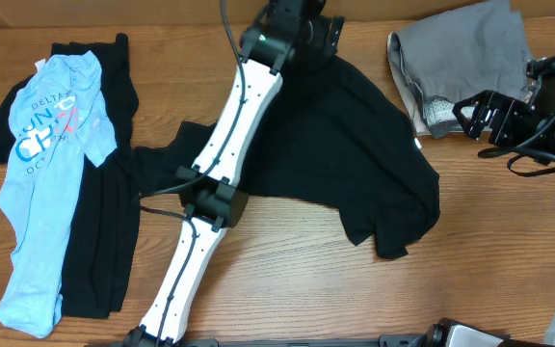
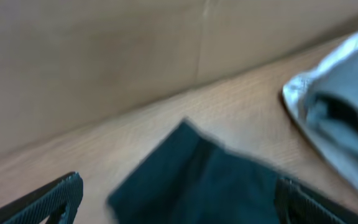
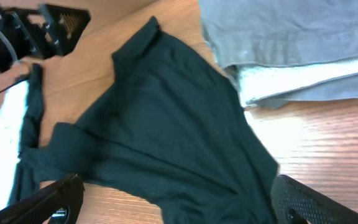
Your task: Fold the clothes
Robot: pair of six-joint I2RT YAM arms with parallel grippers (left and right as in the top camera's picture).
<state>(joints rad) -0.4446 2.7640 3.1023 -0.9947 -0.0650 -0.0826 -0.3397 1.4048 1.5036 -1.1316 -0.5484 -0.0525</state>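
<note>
Black T-shirt [image 1: 355, 145]: lies rumpled mid-table, beside a folded grey garment [image 1: 461, 58].
Left gripper [image 2: 179, 202]: jaws spread wide above the shirt's far corner.
Right gripper [image 3: 179, 205]: jaws spread, near the grey garment.

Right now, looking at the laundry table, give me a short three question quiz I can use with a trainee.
1. True or false: the light blue shirt lies on top of a black garment.
2. Which lies nearest the right hand? A. light blue shirt B. grey clothes C. black garment
3. Fill in: the spread shirt below the open left hand is ____ in colour.
Key: 1 true; 2 B; 3 black.
</note>
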